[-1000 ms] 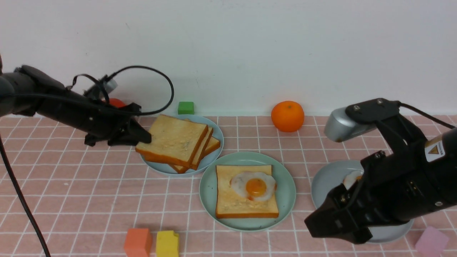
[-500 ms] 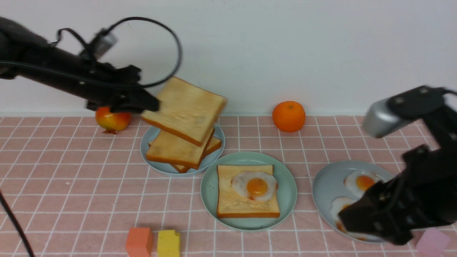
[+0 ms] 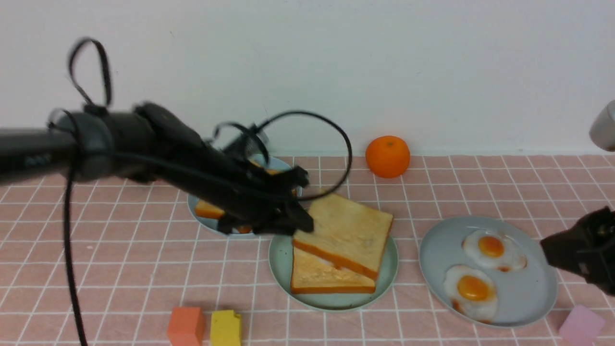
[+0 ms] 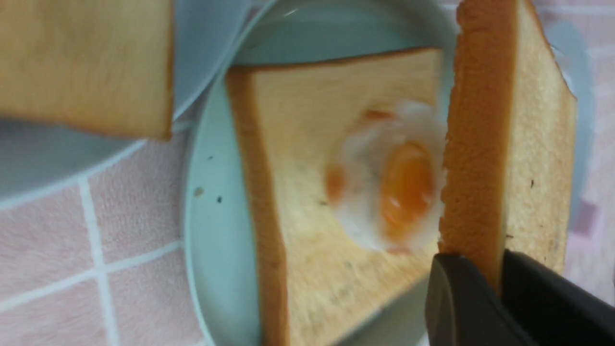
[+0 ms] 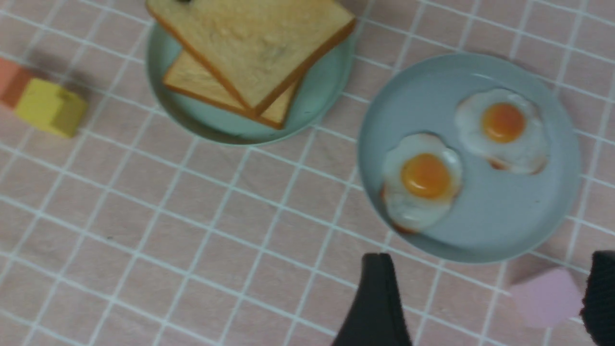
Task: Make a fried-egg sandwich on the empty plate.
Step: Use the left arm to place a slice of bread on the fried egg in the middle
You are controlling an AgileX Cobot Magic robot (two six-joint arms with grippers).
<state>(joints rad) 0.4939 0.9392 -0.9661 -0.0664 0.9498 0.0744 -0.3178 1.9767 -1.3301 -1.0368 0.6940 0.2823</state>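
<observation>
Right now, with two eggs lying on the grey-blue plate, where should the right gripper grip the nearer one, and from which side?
Grip the nearer fried egg by its thin white margin, not across the yolk. It lies flat on the grey-blue plate, close to the near-left rim, so probably come down steeply on its right side, where bare plate leaves finger room.

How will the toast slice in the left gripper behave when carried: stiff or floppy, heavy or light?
Probably stiff: the toast slice juts out flat though the left gripper pinches only one edge. Likely light, since that small edge grip holds it tilted without sagging.
</observation>
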